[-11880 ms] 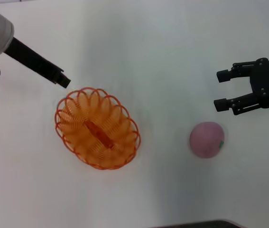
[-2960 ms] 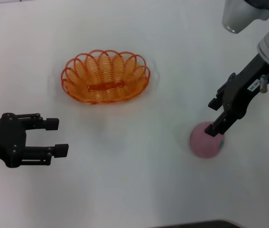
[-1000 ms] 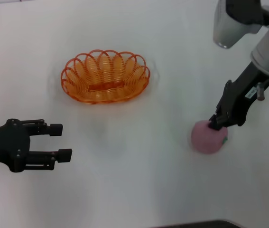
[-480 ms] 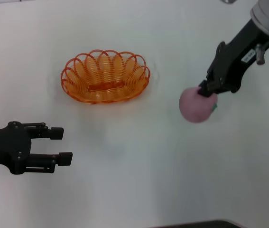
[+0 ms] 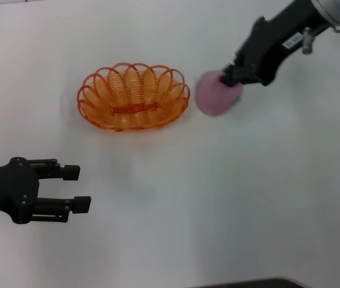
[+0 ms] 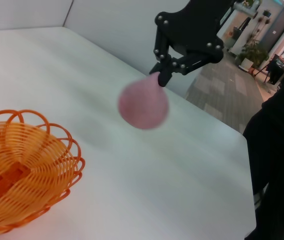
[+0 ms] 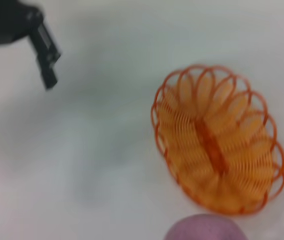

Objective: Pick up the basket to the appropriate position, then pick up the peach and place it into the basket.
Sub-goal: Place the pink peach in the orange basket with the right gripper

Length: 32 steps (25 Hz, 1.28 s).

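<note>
The orange wire basket (image 5: 133, 96) sits on the white table, upper middle-left; it also shows in the left wrist view (image 6: 19, 170) and the right wrist view (image 7: 217, 157). My right gripper (image 5: 228, 78) is shut on the pink peach (image 5: 215, 95) and holds it in the air just right of the basket's rim. The peach also shows in the left wrist view (image 6: 143, 105), hanging from the right gripper (image 6: 162, 75), and in the right wrist view (image 7: 204, 228). My left gripper (image 5: 74, 188) is open and empty at the lower left, well in front of the basket.
The white table (image 5: 217, 198) spreads around the basket. The table's far edge (image 6: 217, 120) drops off to a room beyond in the left wrist view. A dark edge (image 5: 259, 282) runs along the front.
My right gripper has lifted the peach off the table and carried it left and back, up to the basket's right side. The basket has moved back and turned, and the left arm has moved to the front left.
</note>
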Each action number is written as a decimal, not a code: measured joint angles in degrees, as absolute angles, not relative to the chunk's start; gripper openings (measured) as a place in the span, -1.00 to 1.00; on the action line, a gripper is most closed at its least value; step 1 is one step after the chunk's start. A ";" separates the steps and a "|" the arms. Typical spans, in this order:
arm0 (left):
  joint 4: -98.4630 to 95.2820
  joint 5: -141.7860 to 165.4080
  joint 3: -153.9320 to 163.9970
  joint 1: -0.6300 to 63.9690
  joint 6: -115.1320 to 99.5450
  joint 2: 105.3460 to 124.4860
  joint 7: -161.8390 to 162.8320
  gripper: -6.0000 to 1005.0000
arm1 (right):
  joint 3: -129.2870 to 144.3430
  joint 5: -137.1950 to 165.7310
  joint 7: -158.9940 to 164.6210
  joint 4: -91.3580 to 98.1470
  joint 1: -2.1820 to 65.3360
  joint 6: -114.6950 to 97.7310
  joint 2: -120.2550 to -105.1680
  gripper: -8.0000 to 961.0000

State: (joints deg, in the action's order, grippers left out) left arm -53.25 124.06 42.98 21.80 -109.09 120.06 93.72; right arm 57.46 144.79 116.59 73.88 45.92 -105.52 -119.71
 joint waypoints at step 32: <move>-53.17 124.13 42.54 22.23 -108.98 121.66 94.13 0.57 | 72.56 70.58 48.10 13.17 36.39 -68.85 -121.15 -0.90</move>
